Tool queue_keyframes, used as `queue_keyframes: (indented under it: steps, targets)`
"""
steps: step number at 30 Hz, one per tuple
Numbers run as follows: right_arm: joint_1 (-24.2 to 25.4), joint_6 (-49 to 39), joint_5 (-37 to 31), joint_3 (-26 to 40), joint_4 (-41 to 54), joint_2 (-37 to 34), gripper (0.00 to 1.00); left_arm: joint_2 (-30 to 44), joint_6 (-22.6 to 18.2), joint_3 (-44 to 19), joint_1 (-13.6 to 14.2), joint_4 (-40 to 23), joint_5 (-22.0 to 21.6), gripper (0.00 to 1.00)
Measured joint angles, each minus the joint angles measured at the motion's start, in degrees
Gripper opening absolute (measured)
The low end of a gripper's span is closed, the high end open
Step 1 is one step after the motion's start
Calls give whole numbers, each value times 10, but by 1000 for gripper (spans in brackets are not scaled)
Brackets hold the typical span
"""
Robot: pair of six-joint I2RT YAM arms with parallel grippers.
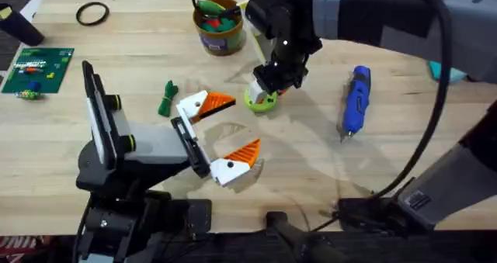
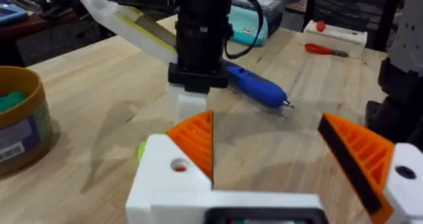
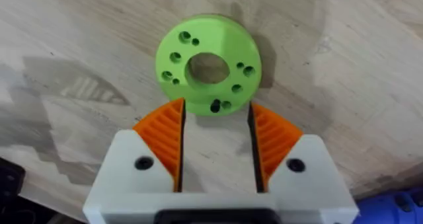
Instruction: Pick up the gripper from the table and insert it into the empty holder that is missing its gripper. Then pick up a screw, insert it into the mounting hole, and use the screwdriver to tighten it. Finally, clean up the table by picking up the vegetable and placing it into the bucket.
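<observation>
Right gripper over the lime-green disc, left gripper idle and wide.

Our right gripper (image 3: pixel 215 141) hangs just above the lime-green disc (image 3: pixel 208 64), jaws parted narrowly, nothing held; we judge it's lining up a grasp. Left gripper (image 1: pixel 224 133) gapes wide beside the disc, empty. Overhead gives layout: vegetable (image 1: pixel 168 97) left of the disc, screwdriver (image 1: pixel 356 98) right, bucket (image 1: pixel 220 25) behind, all on the table (image 1: pixel 404 139). Right wrist view alone shows the disc's holes.

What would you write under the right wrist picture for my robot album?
Right gripper, fingers open, hovers over a lime-green disc with holes on the table.
</observation>
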State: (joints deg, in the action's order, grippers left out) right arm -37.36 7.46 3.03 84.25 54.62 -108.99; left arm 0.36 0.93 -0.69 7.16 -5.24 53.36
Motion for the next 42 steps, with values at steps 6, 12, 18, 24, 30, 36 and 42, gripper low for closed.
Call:
queue_keyframes:
  steps: [6,12,18,24,30,36,42]
  targets:
    - [0,0,0,0,1,-1,522,0,0,0,0,0,0,981]
    - [0,0,0,0,1,-10,522,0,0,0,0,0,0,981]
    - [0,0,0,0,0,-14,522,0,0,0,0,0,0,981]
    - [0,0,0,0,1,-15,522,0,0,0,0,0,0,981]
    - [0,0,0,0,1,-15,522,0,0,0,0,0,0,981]
    - [0,-3,0,0,1,-15,351,0,0,0,0,0,0,981]
    - [0,-2,0,0,1,-15,279,0,0,0,0,0,0,981]
